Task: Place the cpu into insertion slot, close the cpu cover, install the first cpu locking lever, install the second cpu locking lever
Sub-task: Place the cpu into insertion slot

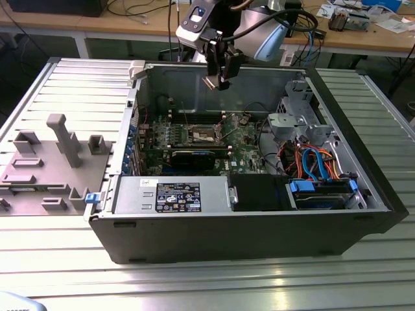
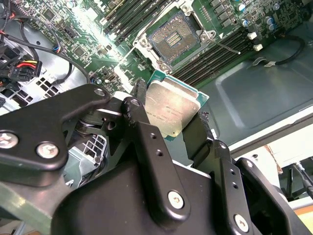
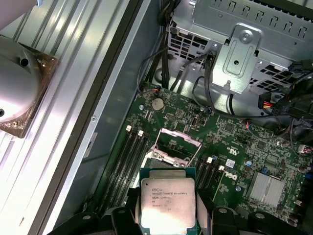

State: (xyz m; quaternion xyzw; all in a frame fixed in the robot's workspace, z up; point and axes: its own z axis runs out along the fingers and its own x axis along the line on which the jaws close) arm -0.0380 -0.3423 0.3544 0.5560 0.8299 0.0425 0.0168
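Observation:
The cpu (image 2: 171, 108) is a small square chip with a pale metal top, and my gripper (image 2: 171, 113) is shut on it by two opposite edges. In the exterior view the gripper (image 1: 219, 79) hangs high above the open computer case with the cpu (image 1: 211, 81) at its tip. The insertion slot (image 2: 173, 38) lies below on the green motherboard (image 2: 98, 29), its dark centre uncovered. In the first wrist view the cpu (image 3: 167, 199) hovers just short of the insertion slot (image 3: 168, 155), where the thin silvery cpu cover (image 3: 178, 138) looks raised. The slot (image 1: 200, 135) sits mid-board.
The black case (image 1: 246, 233) lies open on a ribbed metal table (image 1: 363, 272). Inside are a power supply (image 1: 170, 194), a metal drive cage (image 1: 290, 120), coloured cables (image 1: 311, 162) and a black card (image 1: 191, 157). A grey fixture tray (image 1: 52, 162) lies on the exterior view's left.

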